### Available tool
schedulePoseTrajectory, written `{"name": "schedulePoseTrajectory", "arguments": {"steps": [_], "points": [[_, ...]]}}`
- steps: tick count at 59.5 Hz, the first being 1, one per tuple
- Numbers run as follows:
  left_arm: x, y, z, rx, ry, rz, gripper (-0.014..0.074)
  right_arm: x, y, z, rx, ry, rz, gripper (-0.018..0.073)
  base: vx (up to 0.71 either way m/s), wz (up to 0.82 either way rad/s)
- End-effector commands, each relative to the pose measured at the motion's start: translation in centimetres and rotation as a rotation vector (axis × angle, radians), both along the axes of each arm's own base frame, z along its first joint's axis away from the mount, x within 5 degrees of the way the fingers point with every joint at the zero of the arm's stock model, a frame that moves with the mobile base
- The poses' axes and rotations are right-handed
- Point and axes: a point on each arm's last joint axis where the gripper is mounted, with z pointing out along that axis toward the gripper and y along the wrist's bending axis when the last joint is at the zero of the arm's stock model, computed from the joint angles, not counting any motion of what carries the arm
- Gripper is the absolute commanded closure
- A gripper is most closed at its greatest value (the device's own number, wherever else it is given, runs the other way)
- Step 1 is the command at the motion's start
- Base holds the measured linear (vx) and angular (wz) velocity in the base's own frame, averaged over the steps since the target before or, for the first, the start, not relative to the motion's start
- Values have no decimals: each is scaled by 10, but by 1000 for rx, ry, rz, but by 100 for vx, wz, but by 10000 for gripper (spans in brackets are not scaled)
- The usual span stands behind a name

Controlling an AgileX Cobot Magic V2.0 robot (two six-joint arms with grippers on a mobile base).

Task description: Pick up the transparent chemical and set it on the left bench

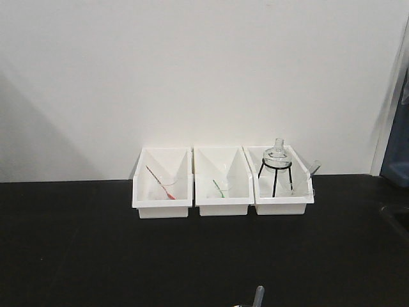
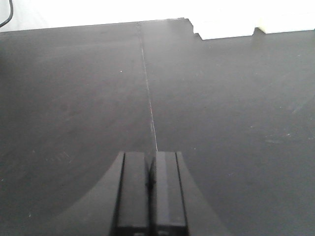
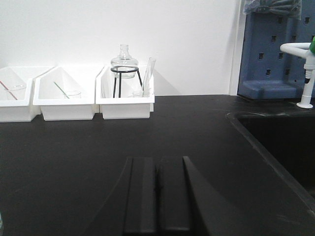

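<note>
Black worktop (image 3: pixel 74 147): transparent chemical (image 3: pixel 140 92) sits far beyond the clenched right end effector (image 3: pixel 158 196).

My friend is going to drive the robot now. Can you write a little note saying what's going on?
Left gripper: shut, empty, over bare black benchtop.
Right gripper: shut, empty, facing the trays.
Transparent chemical: slanted glass tube, in the rightmost white tray, beside the flask on the tripod.
Done: nothing grabbed yet.
Left: open a gripper, grab the tube, carry it to the left bench, which is not identifiable here.

surface: black bench (image 1: pixel 96 256) | on it: three white bins (image 1: pixel 222 185) by wall | sink (image 3: pixel 280 142) at right
</note>
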Motion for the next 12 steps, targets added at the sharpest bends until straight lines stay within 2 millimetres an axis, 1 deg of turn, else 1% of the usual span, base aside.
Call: {"name": "schedulePoseTrajectory", "arguments": {"steps": [1, 12], "points": [[-1, 0, 3, -14, -81, -1, 600, -1, 0, 6, -10, -92, 2, 566, 0, 0], [-1, 0, 3, -14, -81, -1, 600, -1, 0, 6, -10, -92, 2, 566, 0, 0]]}}
